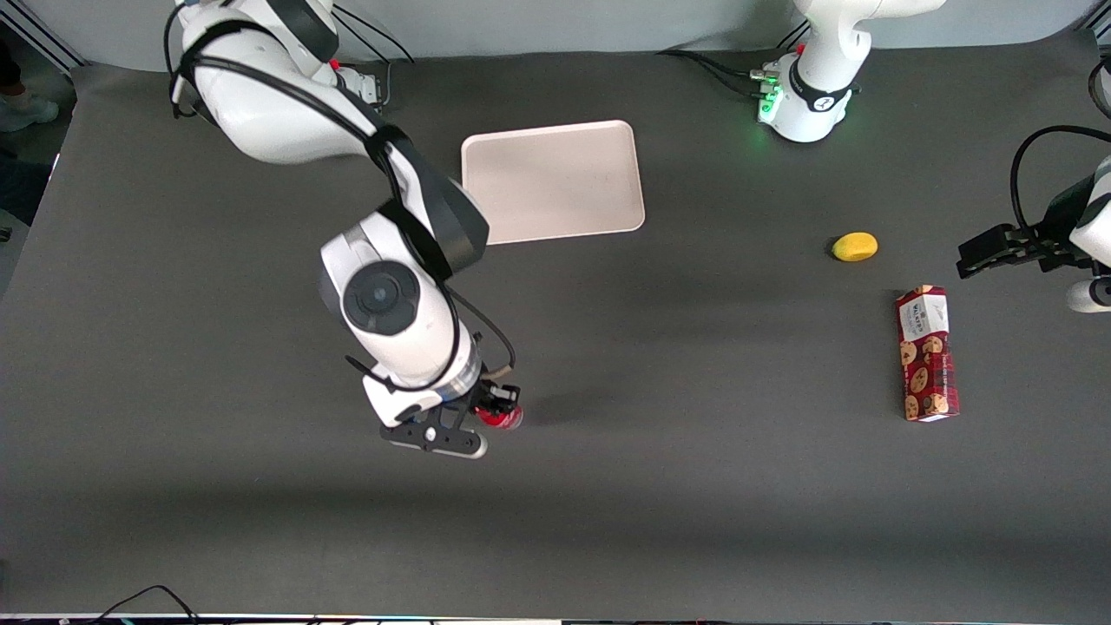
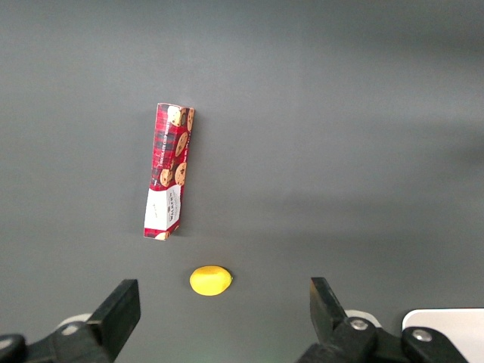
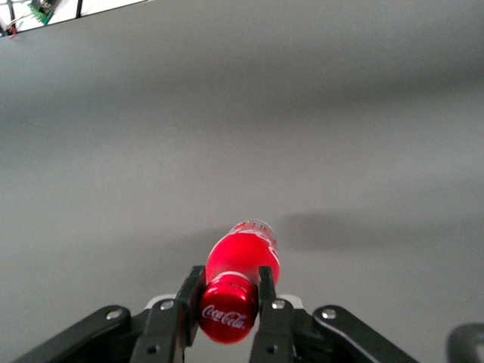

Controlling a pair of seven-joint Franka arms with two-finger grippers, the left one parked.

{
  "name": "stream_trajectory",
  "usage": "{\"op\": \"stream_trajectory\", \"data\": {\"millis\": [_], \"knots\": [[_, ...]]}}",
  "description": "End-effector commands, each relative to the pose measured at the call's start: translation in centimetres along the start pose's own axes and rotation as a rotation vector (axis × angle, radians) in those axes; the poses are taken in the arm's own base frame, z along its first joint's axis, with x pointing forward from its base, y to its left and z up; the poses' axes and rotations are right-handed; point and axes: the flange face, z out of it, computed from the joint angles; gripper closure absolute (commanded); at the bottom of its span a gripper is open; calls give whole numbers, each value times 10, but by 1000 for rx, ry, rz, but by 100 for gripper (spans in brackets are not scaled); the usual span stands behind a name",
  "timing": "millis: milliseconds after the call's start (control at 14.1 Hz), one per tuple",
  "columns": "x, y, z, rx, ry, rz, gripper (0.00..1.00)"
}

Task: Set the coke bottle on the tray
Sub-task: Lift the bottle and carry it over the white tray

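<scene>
1. the gripper (image 1: 496,415) sits over the middle of the worktop's near half, toward the working arm's end, and its two fingers (image 3: 266,286) are clamped on the red cap of the coke bottle (image 1: 502,418).
2. the grasp looks done, so i'd call this the carry step: bottle in hand, already lifted and on the move.
3. the bottle hangs roughly upright, cap up between the fingers, clear base pointing down at the mat; the base is not touching the mat.
4. the tray (image 1: 553,181) lies bare, farther from the front camera, toward the worktop's back edge and well apart from the bottle.
5. next move calls for travelling toward the back edge over the tray, then lowering with the long axis kept vertical so the bottle stands.
6. toward the parked arm's end lie a yellow lemon (image 1: 854,246) and a red cookie box (image 1: 927,353), well away from that path.
</scene>
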Motion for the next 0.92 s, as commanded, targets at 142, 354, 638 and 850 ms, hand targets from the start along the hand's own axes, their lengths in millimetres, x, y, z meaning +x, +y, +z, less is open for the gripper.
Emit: {"op": "stream_trajectory", "data": {"millis": [142, 354, 638, 850], "knots": [[-61, 3, -135, -37, -13, -48, 100], [-124, 9, -220, -27, -62, -91, 100], [-228, 2, -241, -130, -173, -93, 100], [-293, 12, -220, -166, -164, -94, 100]]}}
